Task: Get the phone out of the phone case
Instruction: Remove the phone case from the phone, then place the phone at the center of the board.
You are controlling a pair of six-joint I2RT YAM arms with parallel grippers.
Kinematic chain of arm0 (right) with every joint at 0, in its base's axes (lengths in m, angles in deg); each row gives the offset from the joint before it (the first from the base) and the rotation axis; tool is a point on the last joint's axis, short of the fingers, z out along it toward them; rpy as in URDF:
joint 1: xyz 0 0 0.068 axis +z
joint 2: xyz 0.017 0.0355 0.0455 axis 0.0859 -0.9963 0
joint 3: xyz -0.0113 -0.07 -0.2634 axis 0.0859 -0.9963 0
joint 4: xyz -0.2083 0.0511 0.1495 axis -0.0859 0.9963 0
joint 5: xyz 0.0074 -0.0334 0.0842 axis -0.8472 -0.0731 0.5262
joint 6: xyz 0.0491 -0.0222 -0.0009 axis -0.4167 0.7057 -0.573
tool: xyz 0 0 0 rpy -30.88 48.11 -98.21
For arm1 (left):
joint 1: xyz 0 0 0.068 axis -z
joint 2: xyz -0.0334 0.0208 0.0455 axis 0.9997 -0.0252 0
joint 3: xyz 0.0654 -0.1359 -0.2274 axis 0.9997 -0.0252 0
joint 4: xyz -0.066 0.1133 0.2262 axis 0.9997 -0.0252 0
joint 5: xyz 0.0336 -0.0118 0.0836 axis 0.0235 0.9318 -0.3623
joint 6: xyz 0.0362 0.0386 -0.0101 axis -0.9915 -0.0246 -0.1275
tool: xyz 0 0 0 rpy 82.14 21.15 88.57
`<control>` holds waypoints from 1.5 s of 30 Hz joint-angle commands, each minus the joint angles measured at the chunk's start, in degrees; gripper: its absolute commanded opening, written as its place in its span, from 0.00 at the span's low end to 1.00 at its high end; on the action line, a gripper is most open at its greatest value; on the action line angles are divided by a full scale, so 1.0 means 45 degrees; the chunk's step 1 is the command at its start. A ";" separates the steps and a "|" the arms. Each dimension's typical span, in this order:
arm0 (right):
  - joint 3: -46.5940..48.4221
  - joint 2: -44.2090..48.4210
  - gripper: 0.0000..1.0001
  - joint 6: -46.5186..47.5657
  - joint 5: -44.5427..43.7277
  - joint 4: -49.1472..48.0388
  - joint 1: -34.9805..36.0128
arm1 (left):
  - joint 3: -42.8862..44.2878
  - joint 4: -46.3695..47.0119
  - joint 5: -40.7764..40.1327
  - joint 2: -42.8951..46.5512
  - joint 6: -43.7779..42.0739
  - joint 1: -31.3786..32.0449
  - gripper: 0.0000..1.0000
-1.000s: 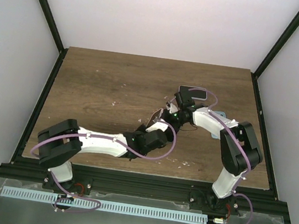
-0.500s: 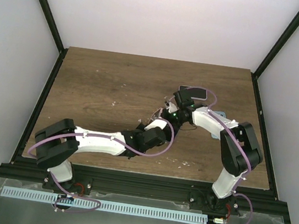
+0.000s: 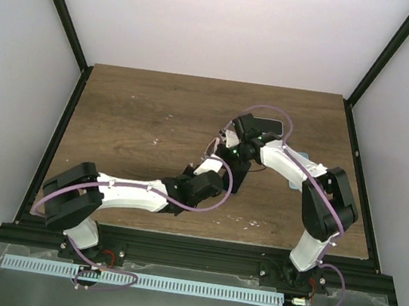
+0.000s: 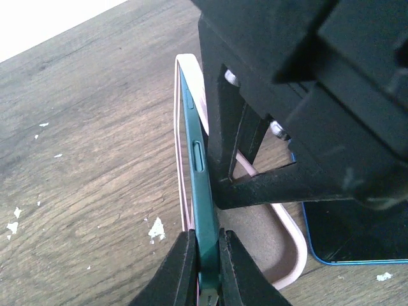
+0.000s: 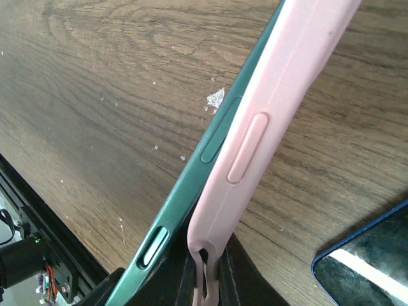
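Note:
A dark green phone [image 4: 194, 153] stands on edge, partly out of a pink case [image 4: 280, 242]. My left gripper [image 4: 207, 245] is shut on the phone's near edge. My right gripper [image 5: 205, 268] is shut on the rim of the pink case [image 5: 268, 121], and the green phone [image 5: 191, 185] splits away from the case to its left. In the top view the left gripper [image 3: 214, 162] and right gripper [image 3: 232, 145] meet above the middle of the table. Phone and case are mostly hidden there.
A second, dark phone in a blue case [image 4: 357, 236] lies flat on the wooden table just right of the pink case; it also shows in the right wrist view [image 5: 370, 255]. A dark flat object [image 3: 269, 124] lies behind the right gripper. White specks [image 4: 155, 229] dot the wood.
Both grippers have risen a little over the table, still holding the phone and the case. The right wrist has swung left.

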 commanded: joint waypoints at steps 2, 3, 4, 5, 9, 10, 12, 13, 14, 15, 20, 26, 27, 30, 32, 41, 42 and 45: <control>0.0514 -0.0323 0.01 0.1984 -0.1584 -0.0323 0.0109 | 0.0045 0.1655 -0.0276 0.1188 0.0512 0.0029 0.00; 0.0551 -0.0362 0.01 0.2217 -0.1561 -0.0400 0.0141 | -0.0005 0.1653 -0.0276 0.1314 0.0664 0.0003 0.00; 0.0663 -0.0423 0.01 0.2549 -0.1530 -0.0500 0.0208 | -0.0075 0.1702 -0.0250 0.1444 0.0778 -0.0022 0.00; 0.0784 -0.0515 0.01 0.2925 -0.1532 -0.0510 0.0270 | -0.0169 0.1783 -0.0244 0.1578 0.0868 -0.0035 0.00; 0.1270 -0.0481 0.01 0.3483 -0.1737 -0.0568 0.0278 | -0.0566 0.1955 -0.0212 0.2047 0.1148 -0.0092 0.00; 0.1334 -0.0404 0.01 0.3410 -0.1825 -0.0636 0.0262 | -0.0658 0.1954 -0.0217 0.2136 0.1197 -0.0110 0.00; 0.1458 -0.0341 0.01 0.3167 -0.1809 -0.0656 0.0201 | -0.0786 0.1927 -0.0215 0.2274 0.1221 -0.0112 0.00; 0.1545 -0.0382 0.01 0.2980 -0.1790 -0.0591 0.0155 | -0.0846 0.1882 -0.0237 0.2353 0.1258 -0.0112 0.00; 0.1651 -0.0445 0.01 0.2715 -0.1743 -0.0483 0.0013 | -0.0910 0.1808 -0.0268 0.2463 0.1280 -0.0117 0.00; 0.1778 -0.0529 0.01 0.2455 -0.1630 -0.0342 -0.0218 | -0.0974 0.1697 -0.0317 0.2603 0.1302 -0.0089 0.00; 0.1767 -0.0898 0.01 0.1514 -0.0173 0.0179 -0.1983 | -0.1507 0.1277 -0.0444 0.3776 0.0712 0.0140 0.00; 0.0047 0.0623 0.01 0.1693 0.2080 -0.1015 -0.4362 | -0.1297 0.0306 -0.0947 0.3647 -0.1014 0.0529 0.00; -0.0299 0.0987 0.01 0.1780 0.2354 -0.1231 -0.4776 | -0.1220 0.0127 -0.1073 0.3442 -0.1217 0.0600 0.00; -0.1144 0.1983 0.01 0.2418 0.3167 -0.1700 -0.5889 | -0.1232 0.0363 -0.1036 0.2646 -0.2528 0.0784 0.00; -0.1853 0.2774 0.01 0.3109 0.4224 -0.2198 -0.6745 | -0.1195 0.0505 -0.0925 0.1998 -0.3903 0.0891 0.00; -0.4932 0.6156 0.01 0.3982 0.6045 -0.4828 -0.9589 | -0.0484 0.0513 -0.3163 -0.0956 -0.6228 0.1055 0.00; -0.4913 0.6190 0.01 0.4000 0.6089 -0.4748 -0.9611 | -0.0403 0.0582 -0.3469 -0.1396 -0.6448 0.1059 0.00; -0.4918 0.6117 0.01 0.3878 0.6138 -0.4665 -0.9653 | -0.0105 0.0890 -0.4260 -0.2709 -0.6949 0.1059 0.00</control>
